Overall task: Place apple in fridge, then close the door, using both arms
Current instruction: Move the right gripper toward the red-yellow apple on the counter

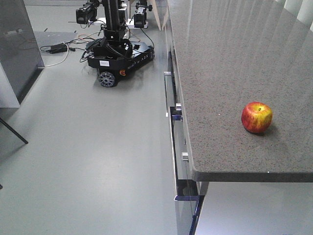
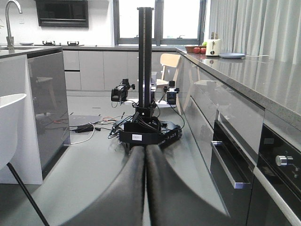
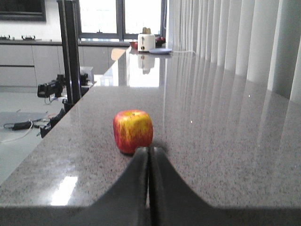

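speckled grey stone makes up the countertop [image 1: 220, 58]. the apple [image 1: 257, 117] sits on it alone at the right of the front-facing view, upright with its stem dimple on top, not far from the near edge. in the right wrist view the apple [image 3: 133, 131] lies just left of centre. the right gripper [image 3: 149, 151] rises from the bottom edge with its two black fingers [image 3: 138, 188] pressed flat against each other and nothing between them. it is held level and above counter height, short of the stone's near edge, tips aimed at the apple's lower right side. they seem to end well short of the skin, though the angle makes the gap hard to judge. the left gripper [image 2: 145, 153] is likewise squeezed together on nothing, its sides meeting in a thin seam at the lower centre of its view. it points level over the floor [image 2: 84, 165] beside the cabinet fronts [image 2: 221, 122], above counter height, toward a black wheeled robot base [image 2: 148, 134] with a tall mast [image 2: 145, 56] in the middle of the frame.
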Robot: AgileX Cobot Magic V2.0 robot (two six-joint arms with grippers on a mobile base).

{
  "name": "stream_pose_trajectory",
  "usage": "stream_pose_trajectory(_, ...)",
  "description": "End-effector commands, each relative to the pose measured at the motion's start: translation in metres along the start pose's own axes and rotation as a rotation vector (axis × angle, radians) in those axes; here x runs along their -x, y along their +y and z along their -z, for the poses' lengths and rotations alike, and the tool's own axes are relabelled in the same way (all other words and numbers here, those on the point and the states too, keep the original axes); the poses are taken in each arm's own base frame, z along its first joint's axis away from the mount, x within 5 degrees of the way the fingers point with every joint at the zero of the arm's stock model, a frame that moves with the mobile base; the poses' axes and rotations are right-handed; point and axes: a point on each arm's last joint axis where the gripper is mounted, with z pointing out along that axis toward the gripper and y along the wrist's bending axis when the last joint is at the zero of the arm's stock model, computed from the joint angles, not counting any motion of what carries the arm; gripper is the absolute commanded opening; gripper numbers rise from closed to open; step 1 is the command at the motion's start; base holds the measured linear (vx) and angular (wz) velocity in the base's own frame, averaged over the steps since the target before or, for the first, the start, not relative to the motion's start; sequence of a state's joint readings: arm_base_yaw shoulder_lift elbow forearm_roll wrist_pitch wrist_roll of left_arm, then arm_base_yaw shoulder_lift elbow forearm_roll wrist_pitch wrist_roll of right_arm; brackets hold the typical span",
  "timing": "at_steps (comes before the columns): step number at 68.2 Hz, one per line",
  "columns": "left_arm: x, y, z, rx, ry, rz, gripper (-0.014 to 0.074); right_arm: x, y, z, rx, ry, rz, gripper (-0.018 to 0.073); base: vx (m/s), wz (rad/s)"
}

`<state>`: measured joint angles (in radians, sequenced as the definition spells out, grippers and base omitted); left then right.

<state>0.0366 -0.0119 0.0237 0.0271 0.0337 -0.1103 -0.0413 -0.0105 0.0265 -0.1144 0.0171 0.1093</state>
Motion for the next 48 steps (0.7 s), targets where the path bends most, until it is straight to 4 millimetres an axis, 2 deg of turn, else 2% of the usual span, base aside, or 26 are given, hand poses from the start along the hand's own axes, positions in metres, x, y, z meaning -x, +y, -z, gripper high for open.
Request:
stream_pose_trajectory(1,-0.002,0.0,0.0,-0.01,-0.061,0.009,-0.0006,0.009,0.001,0.001,0.006,-0.105,0.005,-0.0002,0.0,0.0)
stream_pose_trajectory(13,-0.002,0.0,0.0,-0.01,-0.061,0.009,-0.0006,0.01,0.0,0.001,0.007,-0.114,-0.171,-0.0002,0.0,0.0)
stream_pose_trajectory(21,-0.002,0.0,0.0,-0.01,-0.061,0.009,-0.0006,0.02,0.0,0.003,0.006,-0.101,-0.184,-0.0002,0.0,0.0)
stream_pose_trajectory(29,-0.002,0.0,0.0,-0.01,-0.061,0.009,-0.0006,0.046,0.0,0.003,0.002,-0.046,-0.195,-0.0002,0.0,0.0)
stream_pose_trajectory(41,-0.002,0.0,0.0,-0.01,-0.061,0.009,-0.0006,0.086,-0.002,-0.004,-0.009,0.2,0.051,-0.0002,0.0,0.0)
stream_pose_trajectory(48,-0.002,0.0,0.0,-0.01,-0.061,0.009,-0.0006,0.109,-0.002,-0.012,-0.005,0.322,0.072,-0.0001,0.0,0.0)
